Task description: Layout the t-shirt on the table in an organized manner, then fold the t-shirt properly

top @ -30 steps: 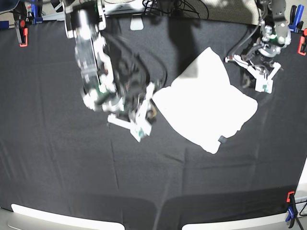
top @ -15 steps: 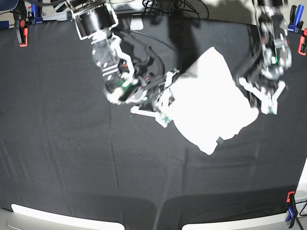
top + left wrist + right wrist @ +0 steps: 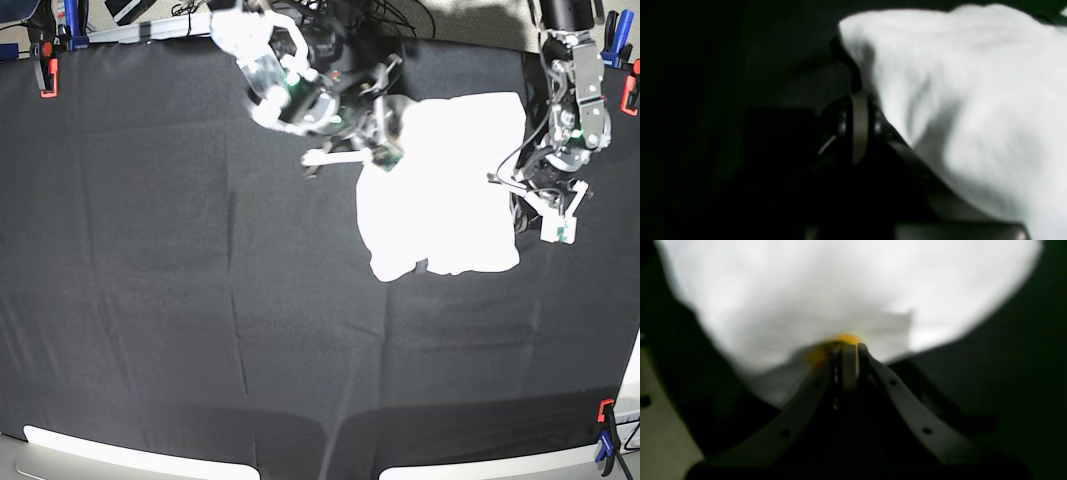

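The t-shirt (image 3: 445, 190) lies folded into a plain white rectangle at the back right of the black table (image 3: 200, 310). My right gripper (image 3: 385, 152) is at the shirt's upper left corner. In the right wrist view its jaws (image 3: 846, 348) are shut on the shirt's edge (image 3: 840, 290), where a bit of yellow print shows. My left gripper (image 3: 553, 225) sits just off the shirt's right edge. In the left wrist view it (image 3: 858, 100) is shut, and the white cloth (image 3: 973, 100) lies right beside it; whether it pinches any cloth is not visible.
Red-and-blue clamps stand at the back left corner (image 3: 45, 65), the back right (image 3: 630, 90) and the front right (image 3: 605, 430). Cables (image 3: 340, 15) run behind the table's far edge. Pale panels (image 3: 130, 455) line the front edge.
My right gripper swept up and to the right, dragging the shirt's left corner with it. The shirt turned from a diamond to a square-on rectangle and shifted back. My left gripper moved a short way.
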Controlling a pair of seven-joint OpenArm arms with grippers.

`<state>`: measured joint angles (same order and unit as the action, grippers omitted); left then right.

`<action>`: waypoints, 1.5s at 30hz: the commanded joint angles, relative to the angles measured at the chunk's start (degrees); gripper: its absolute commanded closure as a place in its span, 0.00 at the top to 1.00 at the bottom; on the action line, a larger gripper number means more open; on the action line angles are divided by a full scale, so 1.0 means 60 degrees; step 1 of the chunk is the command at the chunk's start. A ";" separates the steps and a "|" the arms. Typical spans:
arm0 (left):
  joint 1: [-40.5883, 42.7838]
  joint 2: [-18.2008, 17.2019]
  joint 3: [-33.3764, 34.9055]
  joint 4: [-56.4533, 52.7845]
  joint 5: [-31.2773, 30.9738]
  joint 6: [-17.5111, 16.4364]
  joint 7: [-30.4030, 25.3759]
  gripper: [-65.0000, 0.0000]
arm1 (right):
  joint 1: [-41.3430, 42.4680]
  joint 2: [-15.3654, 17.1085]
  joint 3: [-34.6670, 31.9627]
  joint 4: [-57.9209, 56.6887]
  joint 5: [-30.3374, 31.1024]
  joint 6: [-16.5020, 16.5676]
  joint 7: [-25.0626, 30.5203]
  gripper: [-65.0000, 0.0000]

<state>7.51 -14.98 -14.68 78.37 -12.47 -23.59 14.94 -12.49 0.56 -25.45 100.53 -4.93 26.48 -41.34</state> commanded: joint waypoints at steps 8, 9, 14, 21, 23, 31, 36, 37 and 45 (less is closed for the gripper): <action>0.2357 -0.0470 -0.0382 0.3355 -0.0346 0.0004 -0.0499 0.00 | -0.1217 0.0200 0.1530 0.2218 0.0674 -0.0066 0.0208 0.00; 0.2699 -0.0470 -0.0455 0.3697 -0.0495 0.0004 -0.0499 0.00 | -0.1410 0.0200 0.1800 0.2466 0.0947 -0.0066 0.0200 0.00; 0.4218 -0.0470 -0.0769 0.4976 -0.0729 0.0004 -0.0499 0.00 | -0.2408 0.0200 0.3064 0.3708 0.1475 -0.0058 -0.0109 0.00; 0.5872 -0.0466 -0.0943 0.6171 -0.0761 0.0004 -0.0415 0.00 | -0.3829 0.0200 0.4834 0.5020 0.2550 -0.0007 -0.0499 0.00; 0.6226 -0.0466 -0.0943 0.6386 -0.0761 0.0007 -0.0273 0.00 | -0.4175 0.0197 0.5340 0.5217 0.2962 0.0229 -0.0656 0.00; 0.7227 -0.0222 -0.0943 0.6510 -0.0794 0.0004 0.0080 0.00 | -0.5293 0.0197 0.7114 0.5333 0.4717 0.1330 -0.1851 0.00; 0.7712 0.0208 -0.0940 0.6506 -0.1045 0.0000 0.0120 0.00 | -0.5730 0.0200 0.7916 0.5333 0.5672 0.1902 -0.2521 0.00; 0.7777 0.0288 -0.0943 0.6506 -0.1045 0.0000 0.0142 0.00 | -0.5734 0.0197 0.8021 0.5333 0.5727 0.1974 -0.2688 0.00; 0.7828 0.0353 -0.0940 0.6506 -0.1045 -0.0004 0.1147 0.00 | -0.5730 0.0200 0.8178 0.5333 0.5697 0.2025 -0.3668 0.00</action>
<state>53.78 -12.58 -19.94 116.38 -18.20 -23.64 22.81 -46.37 1.72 23.42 131.31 28.53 37.78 -63.77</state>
